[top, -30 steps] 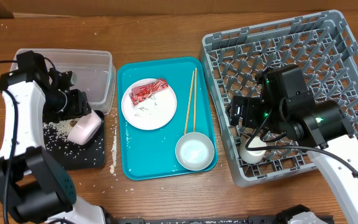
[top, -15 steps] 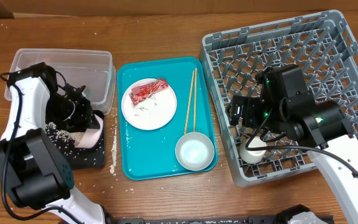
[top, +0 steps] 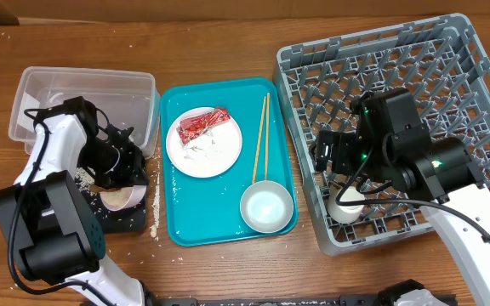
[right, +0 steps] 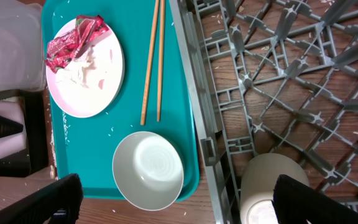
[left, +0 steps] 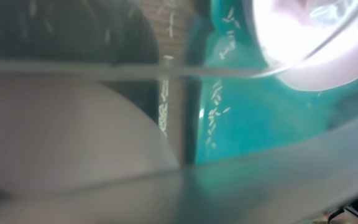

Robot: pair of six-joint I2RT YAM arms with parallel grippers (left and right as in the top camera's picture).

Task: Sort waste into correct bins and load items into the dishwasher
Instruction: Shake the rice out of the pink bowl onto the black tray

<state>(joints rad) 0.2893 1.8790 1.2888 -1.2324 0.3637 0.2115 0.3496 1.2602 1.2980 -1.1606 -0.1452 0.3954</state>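
Note:
A pale cup (top: pixel 117 199) lies in the black bin (top: pixel 134 219) among spilled rice. My left gripper (top: pixel 126 174) is down on the cup and shut on its wall. The left wrist view is blurred, with the cup (left: pixel 61 137) filling its lower left. My right gripper (right: pixel 194 205) hangs wide open and empty over the left edge of the grey dish rack (top: pixel 398 76). A white cup (right: pixel 272 186) stands in the rack below it. The teal tray (top: pixel 185 223) holds a plate (top: pixel 204 146) with a red wrapper (top: pixel 201 124), chopsticks (top: pixel 262 136) and a bowl (top: pixel 267 206).
A clear plastic container (top: pixel 58 85) stands at the back left, touching the black bin. Rice grains lie scattered on the wood between the bin and the tray. The rack fills the right side of the table.
My left gripper moved down and toward the table's front over the black bin and shut. The pale cup shifted nearer the front with it. The right arm has not moved.

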